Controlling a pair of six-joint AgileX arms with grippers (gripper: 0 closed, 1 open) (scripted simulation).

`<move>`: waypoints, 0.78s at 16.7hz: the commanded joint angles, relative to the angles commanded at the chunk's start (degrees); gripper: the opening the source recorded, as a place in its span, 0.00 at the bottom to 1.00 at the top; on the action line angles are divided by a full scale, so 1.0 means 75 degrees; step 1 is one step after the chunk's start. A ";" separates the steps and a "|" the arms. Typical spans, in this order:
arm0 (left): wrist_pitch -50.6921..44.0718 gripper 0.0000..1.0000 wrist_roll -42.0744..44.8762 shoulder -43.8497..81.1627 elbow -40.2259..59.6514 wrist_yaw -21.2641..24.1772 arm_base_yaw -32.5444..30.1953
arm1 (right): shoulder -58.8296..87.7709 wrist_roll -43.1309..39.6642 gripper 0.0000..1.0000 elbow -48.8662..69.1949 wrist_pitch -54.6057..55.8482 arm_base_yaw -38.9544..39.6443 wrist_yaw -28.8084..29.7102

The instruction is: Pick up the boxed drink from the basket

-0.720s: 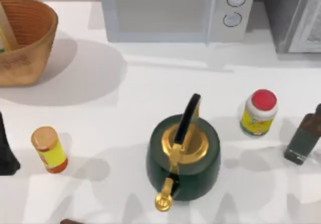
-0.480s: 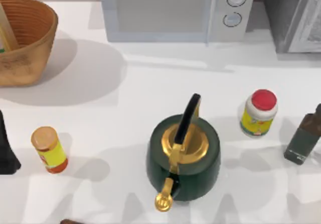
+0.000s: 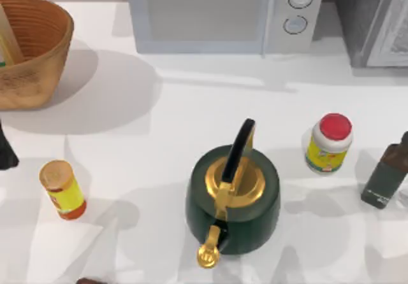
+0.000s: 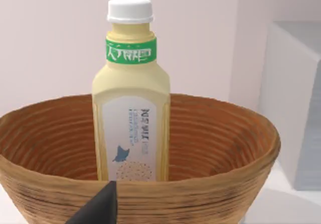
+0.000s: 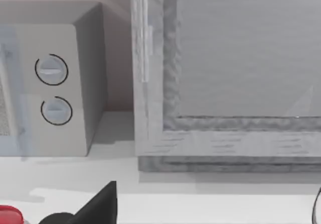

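Left wrist view: left tool (image 4: 98, 206), state unclear, faces boxed drink (image 4: 131, 98) upright in basket (image 4: 220, 148).

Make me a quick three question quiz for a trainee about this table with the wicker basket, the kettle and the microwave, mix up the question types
1. True or false: the boxed drink stands upright inside the basket.
2. Multiple choice: in the top view, what stands nearest the green kettle on its right? A) the round bottle with the tan cap B) the red-lidded jar C) the basket
3. Fill in: the left gripper is at the table's ___ edge in the top view, between the basket and the round bottle.

Key: 1 true; 2 B; 3 left.
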 joint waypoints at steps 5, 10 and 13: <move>0.2406 1.00 0.0069 0.3432 0.1268 0.0400 0.0312 | 0.0000 0.0000 1.00 0.0000 0.0000 0.0000 0.0000; 0.4729 1.00 0.0116 0.6881 0.2479 0.0791 0.0607 | 0.0000 0.0000 1.00 0.0000 0.0000 0.0000 0.0000; 0.5856 1.00 0.0124 0.8655 0.3048 0.0973 0.0768 | 0.0000 0.0000 1.00 0.0000 0.0000 0.0000 0.0000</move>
